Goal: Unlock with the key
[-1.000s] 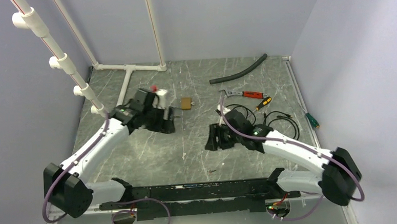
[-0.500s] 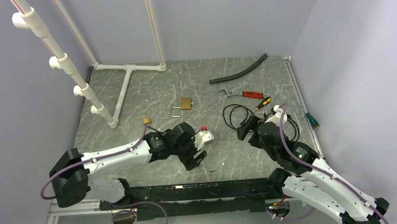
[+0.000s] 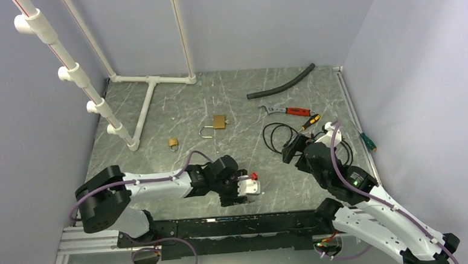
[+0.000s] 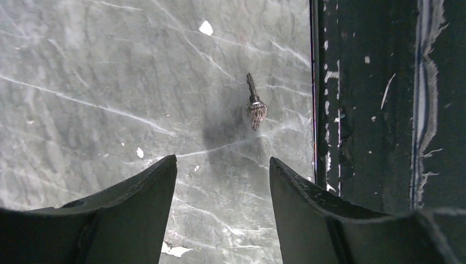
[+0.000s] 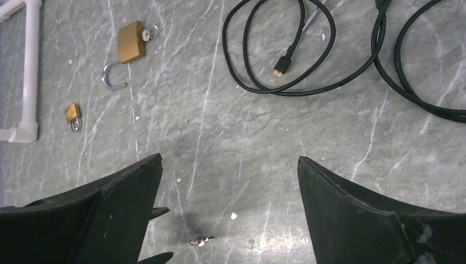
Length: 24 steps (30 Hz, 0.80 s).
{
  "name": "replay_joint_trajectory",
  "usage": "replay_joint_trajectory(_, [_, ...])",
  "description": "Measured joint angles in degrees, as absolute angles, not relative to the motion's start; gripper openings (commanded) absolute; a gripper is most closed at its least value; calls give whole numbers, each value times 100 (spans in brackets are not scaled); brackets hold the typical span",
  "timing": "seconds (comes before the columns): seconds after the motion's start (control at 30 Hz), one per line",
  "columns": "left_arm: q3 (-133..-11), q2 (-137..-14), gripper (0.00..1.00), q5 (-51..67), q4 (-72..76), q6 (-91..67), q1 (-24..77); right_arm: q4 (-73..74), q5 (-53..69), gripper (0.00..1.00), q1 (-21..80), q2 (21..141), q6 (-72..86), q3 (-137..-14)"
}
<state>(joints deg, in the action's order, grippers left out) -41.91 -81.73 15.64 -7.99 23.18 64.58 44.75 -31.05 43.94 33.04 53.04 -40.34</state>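
The left hand (image 4: 222, 165) is hovering with jaws apart and empty, just short of the key (image 4: 254, 104), which is lying flat on the desk (image 4: 110, 82) beside the dark front rail (image 4: 373, 110). The step in hand is probably picking up the key: the hand is needing to drop and close squarely on it. The right hand (image 5: 228, 162) is hanging wide open, holding nothing

The key (image 4: 255, 108) lies clear enough to tell its blade from its head, and the black cable (image 5: 281, 68) runs off the right wrist view's edges.
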Motion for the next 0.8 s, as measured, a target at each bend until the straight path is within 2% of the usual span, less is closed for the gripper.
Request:
replay_joint_trajectory(0.17, [-4239,-8543,53,1686,-805,2613,6462,4377,-3105,94,4390,3328,5194,-3959])
replay_joint_trajectory(0.47, [-4300,-8877,47,1955,-582,2731,6558,4219,-3100,94,4331,3343,5033,-3865])
replay_joint_trajectory(0.8, [-4547,-9306,28,2097,-395,2735,6643,4198,-3098,94,4276,3238,4950,-3771])
